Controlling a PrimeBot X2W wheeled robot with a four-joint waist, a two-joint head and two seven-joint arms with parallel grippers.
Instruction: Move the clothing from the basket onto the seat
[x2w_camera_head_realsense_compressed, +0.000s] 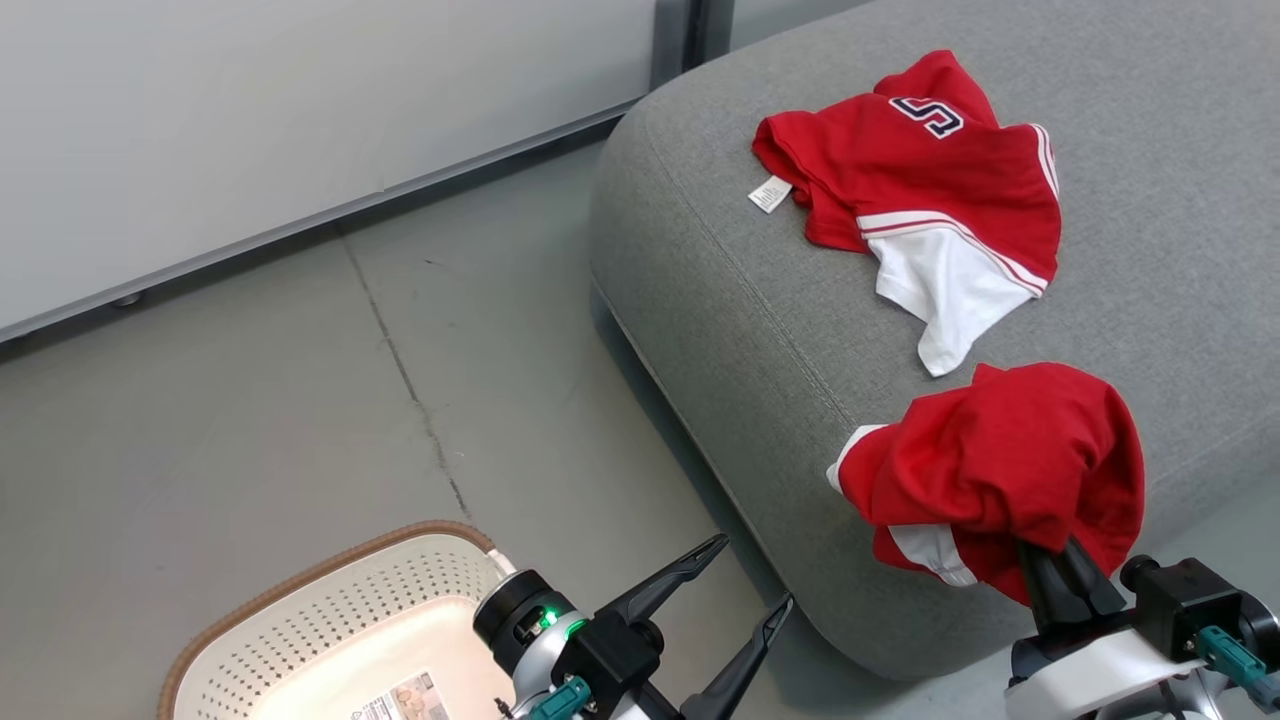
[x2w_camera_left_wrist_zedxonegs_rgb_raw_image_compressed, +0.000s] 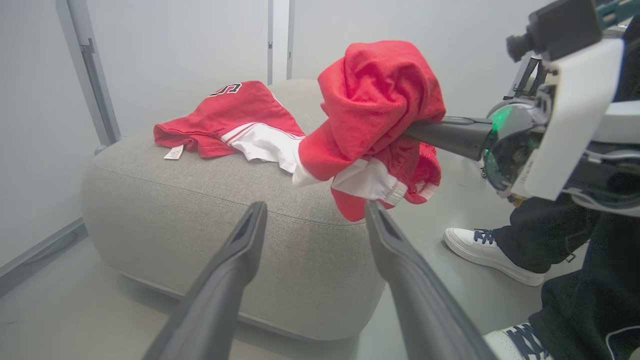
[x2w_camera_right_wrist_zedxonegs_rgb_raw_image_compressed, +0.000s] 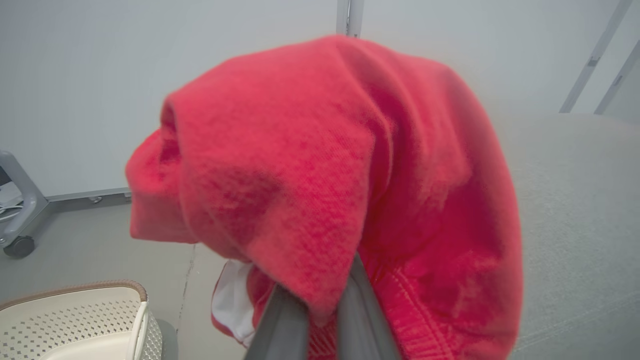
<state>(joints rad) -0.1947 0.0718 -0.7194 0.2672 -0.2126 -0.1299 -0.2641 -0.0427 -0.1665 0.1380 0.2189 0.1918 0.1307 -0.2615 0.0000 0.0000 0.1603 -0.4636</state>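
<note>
While its left pincer (x2w_camera_head_realsense_compressed: 755, 570) gapes, the right pincer (x2w_camera_head_realsense_compressed: 1062, 572) grips clothing (x2w_camera_head_realsense_compressed: 1000, 460).

White sneaker (x2w_camera_left_wrist_zedxonegs_rgb_raw_image_compressed: 487, 252), dark trousers (x2w_camera_left_wrist_zedxonegs_rgb_raw_image_compressed: 545, 230); grey floor (x2w_camera_head_realsense_compressed: 250, 400).

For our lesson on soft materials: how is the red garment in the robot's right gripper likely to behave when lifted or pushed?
Probably floppy: the red garment drapes over the shut right gripper and sags below it. Likely light for its size, since one narrow pinch carries it. Pushed along the grey seat, it would probably bunch rather than slide.
</note>
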